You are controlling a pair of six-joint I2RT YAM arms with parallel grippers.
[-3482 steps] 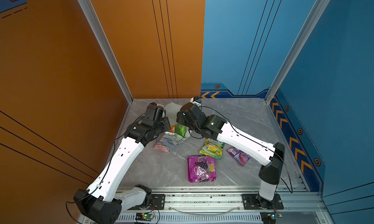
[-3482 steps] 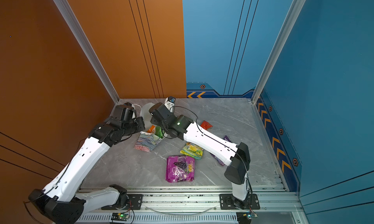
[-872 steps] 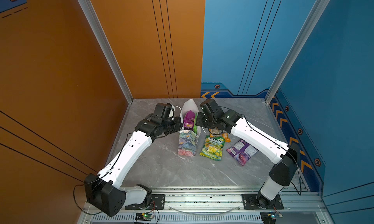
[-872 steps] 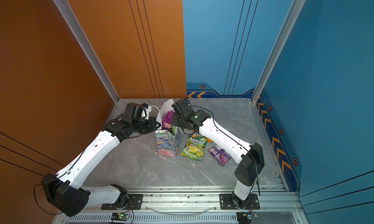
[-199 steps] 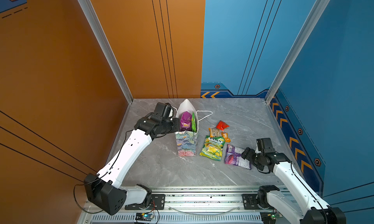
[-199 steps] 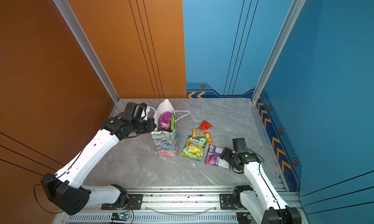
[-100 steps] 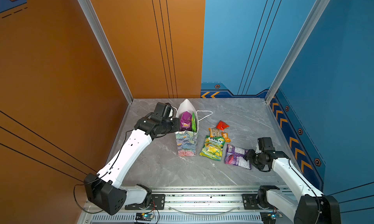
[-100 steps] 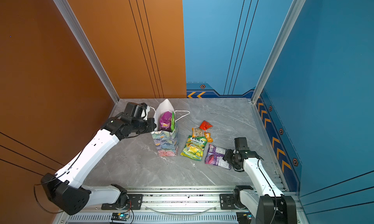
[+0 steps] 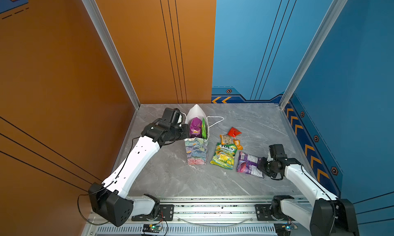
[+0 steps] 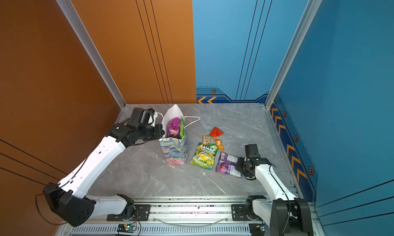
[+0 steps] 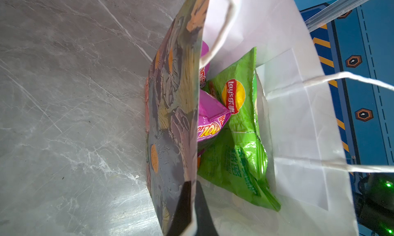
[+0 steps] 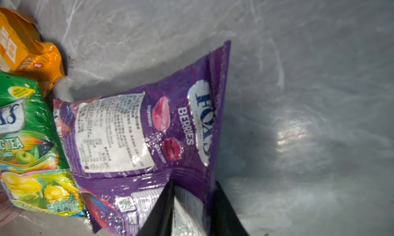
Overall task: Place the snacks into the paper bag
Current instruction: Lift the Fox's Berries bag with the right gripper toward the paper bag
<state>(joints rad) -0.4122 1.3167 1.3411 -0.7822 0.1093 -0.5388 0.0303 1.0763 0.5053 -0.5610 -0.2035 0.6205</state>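
r gripper (image 12: 193, 182) now pinches purple pkt (image 9: 248, 163), l gripper (image 11: 193, 186) bag (image 11: 170, 96); 2 inside, 5 out

A grey marbled tabletop (image 9: 181, 181) is enclosed by orange panels (image 9: 149, 43) and blue panels (image 9: 245, 43), and an aluminium rail (image 9: 213, 208) is mounted along its front edge.

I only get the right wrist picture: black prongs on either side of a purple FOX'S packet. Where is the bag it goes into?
Observer: The paper bag stands upright right beside the yellow-green packet, with only its pinkish lower edge showing at the left of your picture.
Operator: Anything inside it?
Observer: Yes, a magenta packet and a green packet.
Operator: What holds it open?
Observer: The left gripper, shut on the bag's rim.
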